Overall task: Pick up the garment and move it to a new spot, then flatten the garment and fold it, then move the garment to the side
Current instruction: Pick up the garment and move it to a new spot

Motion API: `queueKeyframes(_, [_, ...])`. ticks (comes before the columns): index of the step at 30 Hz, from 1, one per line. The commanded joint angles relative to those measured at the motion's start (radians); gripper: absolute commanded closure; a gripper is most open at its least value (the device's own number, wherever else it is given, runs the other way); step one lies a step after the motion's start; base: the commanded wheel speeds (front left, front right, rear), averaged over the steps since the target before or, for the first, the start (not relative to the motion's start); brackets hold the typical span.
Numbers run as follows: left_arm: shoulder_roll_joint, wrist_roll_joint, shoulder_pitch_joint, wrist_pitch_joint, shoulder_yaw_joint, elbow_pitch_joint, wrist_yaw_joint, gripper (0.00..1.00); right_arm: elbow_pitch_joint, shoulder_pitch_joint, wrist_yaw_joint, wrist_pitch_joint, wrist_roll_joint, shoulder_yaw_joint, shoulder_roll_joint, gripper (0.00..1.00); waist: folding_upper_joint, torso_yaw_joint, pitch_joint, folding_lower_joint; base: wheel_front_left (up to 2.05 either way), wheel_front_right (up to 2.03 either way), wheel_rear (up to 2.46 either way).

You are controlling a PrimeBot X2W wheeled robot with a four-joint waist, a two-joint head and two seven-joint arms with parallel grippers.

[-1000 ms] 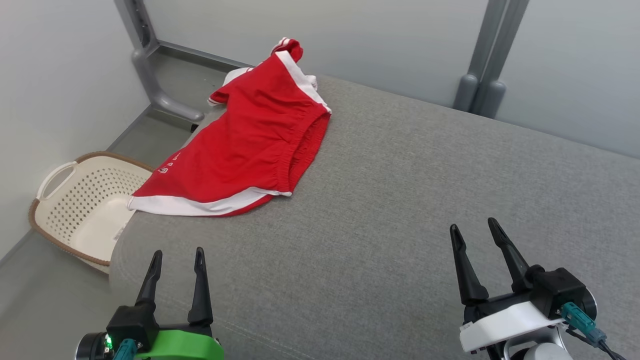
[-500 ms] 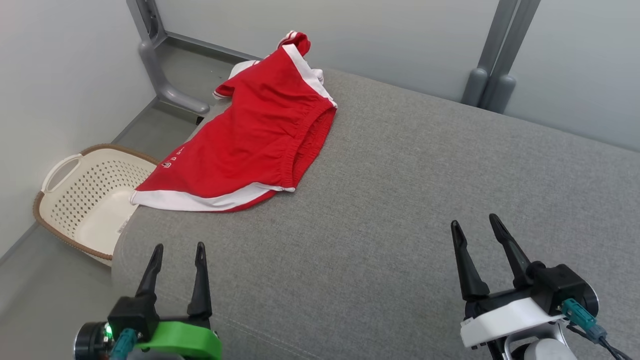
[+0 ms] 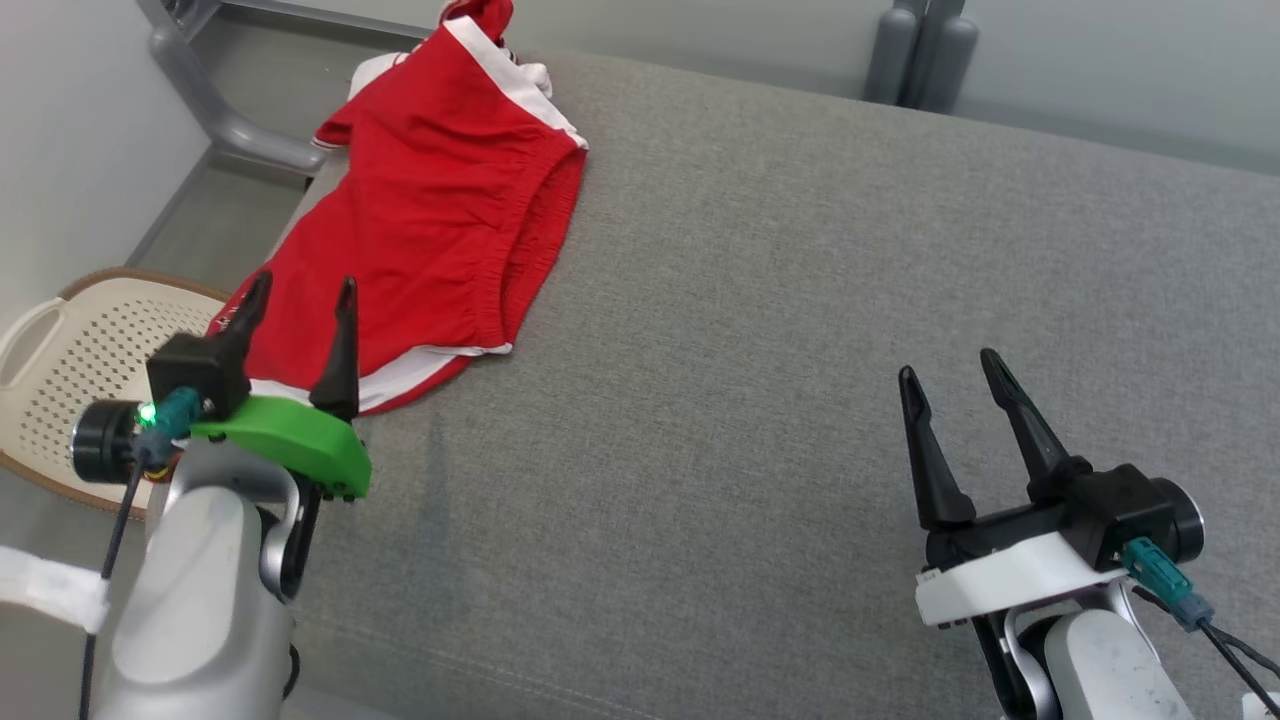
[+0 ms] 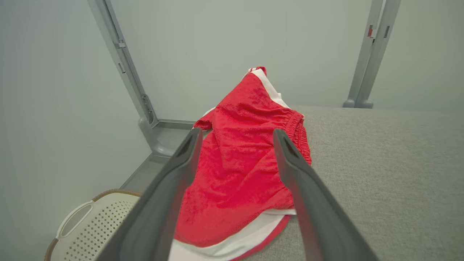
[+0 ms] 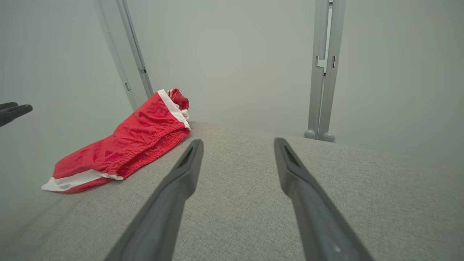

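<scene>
We poise our left gripper [image 3: 305, 280] at the near hem of the garment [image 3: 440, 200], fingers apart for the pickup (nothing gripped yet); our right gripper [image 3: 947, 362], also spread, hangs over the grey surface [image 3: 750, 300].

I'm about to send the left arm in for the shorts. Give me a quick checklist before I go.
1. The left gripper is open: ok.
2. The right gripper is open and holds nothing: ok.
3. The red shorts sit framed between the left fingers in the left wrist view: ok.
4. Fingers touching the cloth: not yet.
5. Shorts lying flat: not ok, the far end is bunched.
6. Bare grey cushion beside the shorts for a new spot: ok.
</scene>
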Motion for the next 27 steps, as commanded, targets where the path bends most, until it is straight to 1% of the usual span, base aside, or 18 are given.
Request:
queueKeyframes(1, [0.019, -0.019, -0.050, 0.021, -0.006, 0.031, -0.004, 0.00, -0.008, -0.022, 0.000, -0.003, -0.013, -0.001, -0.004, 0.00, 0.0000, -0.084, 0.091, -0.0002, 0.00, 0.00, 0.00])
queueKeyframes(2, [0.034, -0.045, -0.111, 0.053, -0.021, 0.089, -0.009, 0.00, -0.013, -0.040, 0.000, -0.003, -0.018, -0.010, -0.004, 0.00, 0.0000, -0.106, 0.121, -0.0002, 0.00, 0.00, 0.00])
queueKeyframes(5, [0.058, -0.085, -0.188, 0.099, -0.056, 0.173, -0.010, 0.00, -0.018, -0.062, 0.000, -0.003, -0.025, -0.019, -0.004, 0.00, 0.0000, -0.134, 0.164, -0.0002, 0.00, 0.00, 0.00])
queueKeyframes(11, [0.090, -0.185, -0.276, 0.197, -0.179, 0.301, -0.011, 0.00, -0.031, -0.098, 0.000, -0.003, -0.033, -0.026, -0.004, 0.00, 0.0000, -0.170, 0.223, -0.0002, 0.00, 0.00, 0.00])
queueKeyframes(17, [0.120, -0.271, -0.330, 0.267, -0.252, 0.376, -0.011, 0.00, -0.049, -0.129, 0.000, -0.003, -0.038, -0.026, -0.004, 0.00, 0.0000, -0.187, 0.274, -0.0002, 0.00, 0.00, 0.00])
queueKeyframes(20, [0.140, -0.292, -0.347, 0.280, -0.273, 0.401, -0.011, 0.00, -0.053, -0.141, 0.000, -0.003, -0.037, -0.027, -0.004, 0.00, 0.0000, -0.190, 0.290, -0.0002, 0.00, 0.00, 0.00])
queueKeyframes(23, [0.149, -0.320, -0.353, 0.304, -0.301, 0.420, -0.011, 0.00, -0.050, -0.147, 0.000, -0.003, -0.029, -0.024, -0.004, 0.00, 0.0000, -0.194, 0.294, -0.0002, 0.00, 0.00, 0.00])
queueKeyframes(26, [0.168, -0.348, -0.361, 0.303, -0.324, 0.432, -0.011, 0.00, -0.045, -0.151, 0.000, -0.003, -0.020, -0.018, -0.004, 0.00, 0.0000, -0.200, 0.289, -0.0002, 0.00, 0.00, 0.00])
queueKeyframes(27, [0.173, -0.355, -0.362, 0.302, -0.328, 0.435, -0.011, 0.16, -0.044, -0.150, 0.000, -0.003, -0.017, -0.018, -0.004, 0.00, 0.0000, -0.202, 0.286, -0.0002, 0.00, 0.00, 0.00])
